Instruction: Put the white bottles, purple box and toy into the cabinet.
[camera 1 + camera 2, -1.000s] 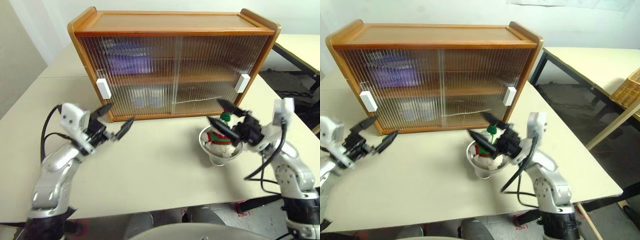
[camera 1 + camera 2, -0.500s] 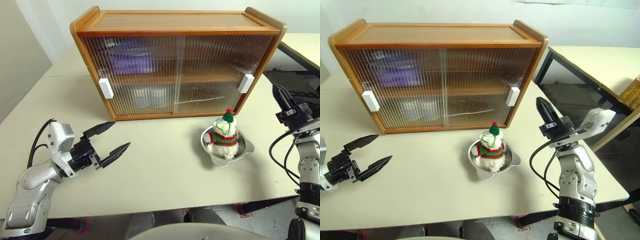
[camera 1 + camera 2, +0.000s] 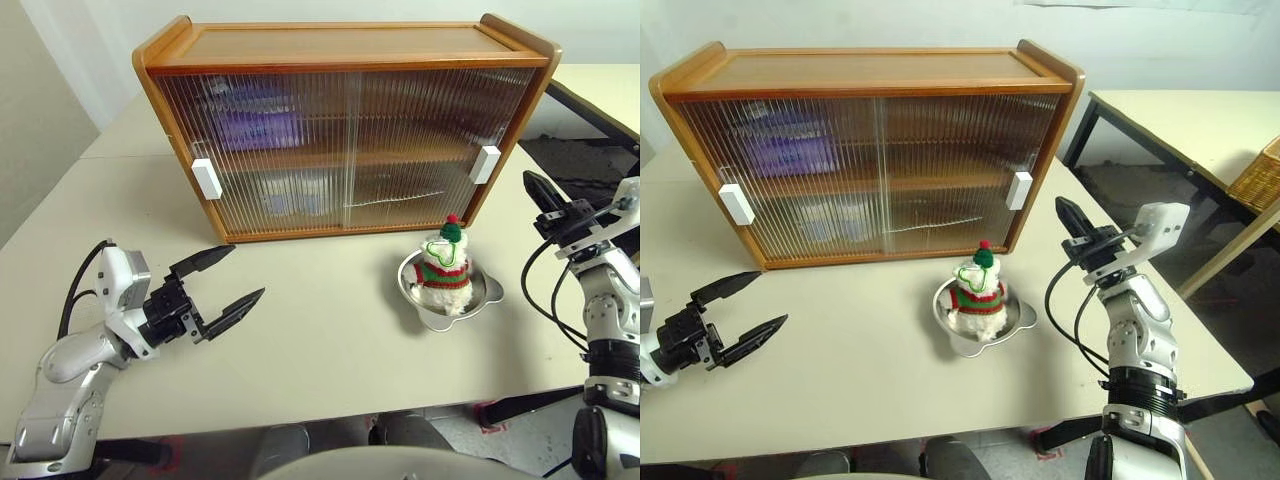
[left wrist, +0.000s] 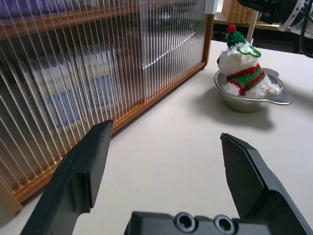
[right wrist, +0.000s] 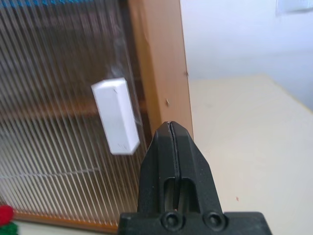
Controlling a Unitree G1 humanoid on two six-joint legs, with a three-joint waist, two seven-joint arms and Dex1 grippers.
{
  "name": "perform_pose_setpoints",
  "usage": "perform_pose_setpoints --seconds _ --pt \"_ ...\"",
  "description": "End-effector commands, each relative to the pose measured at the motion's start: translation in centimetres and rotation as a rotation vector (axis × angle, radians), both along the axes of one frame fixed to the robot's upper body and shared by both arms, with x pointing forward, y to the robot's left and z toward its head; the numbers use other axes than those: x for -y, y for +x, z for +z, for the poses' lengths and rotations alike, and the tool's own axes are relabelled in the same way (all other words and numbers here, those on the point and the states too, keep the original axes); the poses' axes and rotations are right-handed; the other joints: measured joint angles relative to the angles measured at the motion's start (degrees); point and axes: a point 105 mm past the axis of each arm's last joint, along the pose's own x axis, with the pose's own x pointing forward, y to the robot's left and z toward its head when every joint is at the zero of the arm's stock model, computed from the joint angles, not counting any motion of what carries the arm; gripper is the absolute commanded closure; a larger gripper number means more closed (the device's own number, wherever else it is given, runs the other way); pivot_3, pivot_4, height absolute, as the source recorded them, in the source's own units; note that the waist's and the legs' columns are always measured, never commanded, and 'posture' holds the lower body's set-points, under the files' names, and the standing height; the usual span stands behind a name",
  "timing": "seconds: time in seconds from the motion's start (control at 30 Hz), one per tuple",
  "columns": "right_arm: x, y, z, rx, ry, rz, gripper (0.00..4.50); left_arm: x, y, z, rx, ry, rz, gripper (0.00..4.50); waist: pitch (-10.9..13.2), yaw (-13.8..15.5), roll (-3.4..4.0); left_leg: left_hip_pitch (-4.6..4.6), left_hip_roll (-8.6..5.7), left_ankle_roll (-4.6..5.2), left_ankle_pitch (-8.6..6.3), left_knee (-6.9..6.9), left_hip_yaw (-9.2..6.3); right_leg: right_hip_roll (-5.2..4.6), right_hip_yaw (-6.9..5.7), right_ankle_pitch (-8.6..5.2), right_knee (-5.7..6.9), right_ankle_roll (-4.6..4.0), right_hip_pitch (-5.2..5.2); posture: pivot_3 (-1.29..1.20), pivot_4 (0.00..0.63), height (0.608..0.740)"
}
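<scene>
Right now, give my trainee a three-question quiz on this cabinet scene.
1. True or false: the toy sits in the metal bowl.
2. Which gripper is shut? A) left gripper B) right gripper
3. Fill in: behind the ribbed doors of the cabinet, the purple box lies on the ____ shelf.

Key: 1 true. 2 B; the left one stands open over the table. 3 upper.
</scene>
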Motion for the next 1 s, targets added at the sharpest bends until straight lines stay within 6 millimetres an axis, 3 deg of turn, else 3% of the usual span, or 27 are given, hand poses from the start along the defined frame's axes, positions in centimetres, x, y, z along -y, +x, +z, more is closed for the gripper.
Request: perform_pose_setpoints --seconds 0.03,0.2,0.47,0.77,1.0 --pt "-0.7 -0.2 -0.9 -0.009 0.01 0.036 4.48 0.5 -0.2 -0.3 -0.002 0.025 -0.016 0.0 -0.01 0.02 0.02 -0.01 0.0 0.0 0.0 -0.01 0.0 0.01 0.0 0.03 0.0 0.06 0.08 -0.03 0.0 0.74" --pt "-1.3 -0.4 -2.1 -0.022 0.038 0.044 4.48 0.5 -0.3 -0.8 -0.01 0.028 -0.023 0.0 -0.02 0.0 0.04 0.01 0.01 0.01 0.01 -0.01 0.0 0.03 -0.01 0.05 0.0 0.09 0.17 -0.03 0.0 0.74" --pt "-2.4 0.6 -2.3 -0.026 0.05 0.057 4.48 0.5 -0.3 -1.0 -0.001 0.027 -0.037 0.0 -0.01 0.01 0.06 0.1 0.02 0.02 0.02 0.0 -0.01 0.01 -0.01 -0.04 0.0 -0.11 0.15 -0.03 0.0 0.74" --pt "-3.6 1.7 0.0 0.007 0.043 0.061 4.48 0.2 -0.4 -1.2 0.006 0.007 -0.034 0.0 -0.1 0.02 0.2 0.08 0.04 0.02 0.02 -0.01 -0.02 0.01 -0.04 -0.03 0.0 -0.12 0.16 -0.02 0.0 0.74" --pt "-5.7 2.1 1.7 0.03 0.038 0.096 4.48 0.2 -0.4 -1.7 0.001 -0.001 -0.032 0.0 -0.12 0.02 0.25 0.03 0.04 0.02 0.02 -0.01 -0.02 0.02 -0.04 -0.02 0.0 -0.1 0.17 -0.02 0.0 0.74"
